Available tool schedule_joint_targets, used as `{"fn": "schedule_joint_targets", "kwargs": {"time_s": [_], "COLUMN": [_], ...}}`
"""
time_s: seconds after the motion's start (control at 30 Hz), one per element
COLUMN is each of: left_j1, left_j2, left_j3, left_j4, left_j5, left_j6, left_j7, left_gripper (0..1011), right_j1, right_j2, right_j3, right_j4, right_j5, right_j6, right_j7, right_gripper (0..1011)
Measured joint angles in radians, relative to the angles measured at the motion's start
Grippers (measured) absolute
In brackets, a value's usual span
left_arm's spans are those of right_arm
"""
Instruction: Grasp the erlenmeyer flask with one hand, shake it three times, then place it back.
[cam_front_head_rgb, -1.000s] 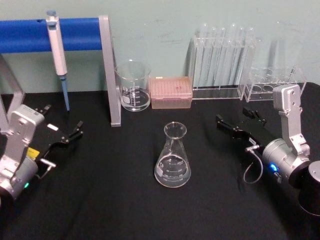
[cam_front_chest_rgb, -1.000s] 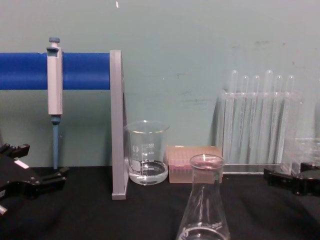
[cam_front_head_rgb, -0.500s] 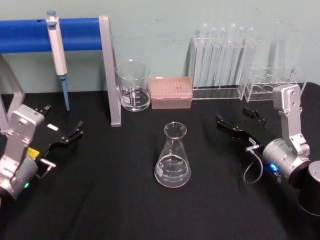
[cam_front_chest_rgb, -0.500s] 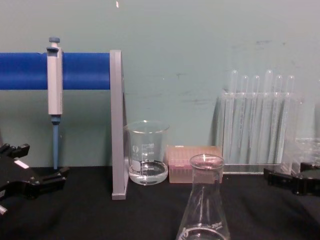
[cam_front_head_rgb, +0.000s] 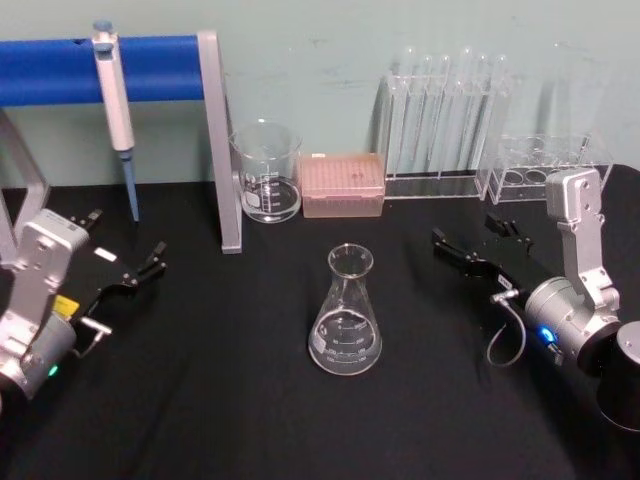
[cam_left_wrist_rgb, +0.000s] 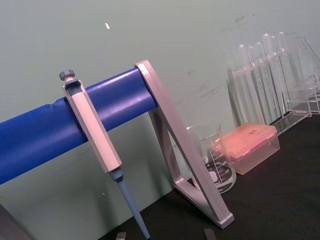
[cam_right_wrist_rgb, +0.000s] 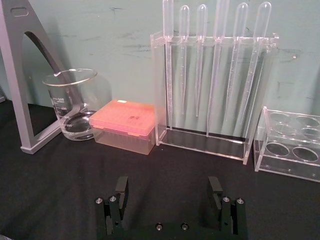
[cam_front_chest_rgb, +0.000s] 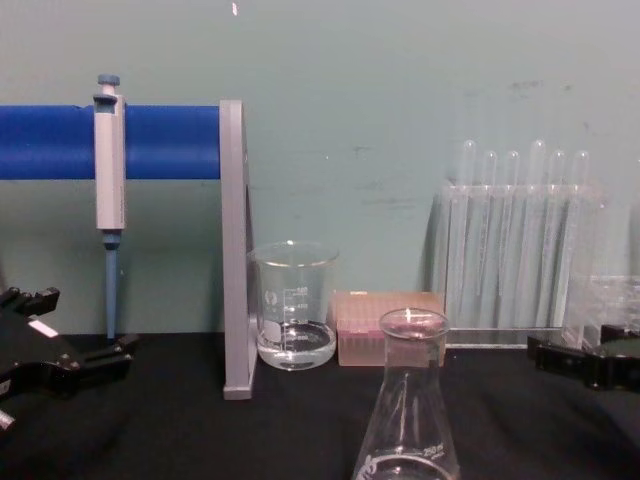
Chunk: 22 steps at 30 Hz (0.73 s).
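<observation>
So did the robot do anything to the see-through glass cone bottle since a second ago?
No, nothing visibly changed. The clear glass conical flask stands untouched on the black table. The black left gripper and black right gripper sit open at its sides, apart from it. The cylindrical glass beaker and pink box stayed put too.

White graduation marks are printed on the erlenmeyer flask (cam_front_chest_rgb: 405, 420), and "250ml" can just be made out near its base in the chest view. On the beaker (cam_right_wrist_rgb: 73, 104), "500" is read beside its scale in the right wrist view. The remaining printed figures cannot be read.
</observation>
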Motion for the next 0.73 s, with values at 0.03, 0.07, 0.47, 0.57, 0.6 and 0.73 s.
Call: {"fn": "schedule_joint_targets", "kwargs": {"time_s": [0.03,0.07,0.47,0.57,0.6,0.73], "left_j1": [0.000,0.000,0.000,0.000,0.000,0.000], "left_j2": [0.000,0.000,0.000,0.000,0.000,0.000], "left_j3": [0.000,0.000,0.000,0.000,0.000,0.000], "left_j4": [0.000,0.000,0.000,0.000,0.000,0.000], "left_j5": [0.000,0.000,0.000,0.000,0.000,0.000], "left_j6": [0.000,0.000,0.000,0.000,0.000,0.000], "left_j7": [0.000,0.000,0.000,0.000,0.000,0.000], "left_gripper": [1001,1001,1001,1001,1001,1001], "right_j1": [0.000,0.000,0.000,0.000,0.000,0.000], "right_j2": [0.000,0.000,0.000,0.000,0.000,0.000], "right_j3": [0.000,0.000,0.000,0.000,0.000,0.000], "right_j4": [0.000,0.000,0.000,0.000,0.000,0.000], "right_j5": [0.000,0.000,0.001,0.001,0.001,0.001], "right_j6": [0.000,0.000,0.000,0.000,0.000,0.000], "right_j7": [0.000,0.000,0.000,0.000,0.000,0.000], "right_gripper": [1000,1000,1000,1000,1000,1000]}}
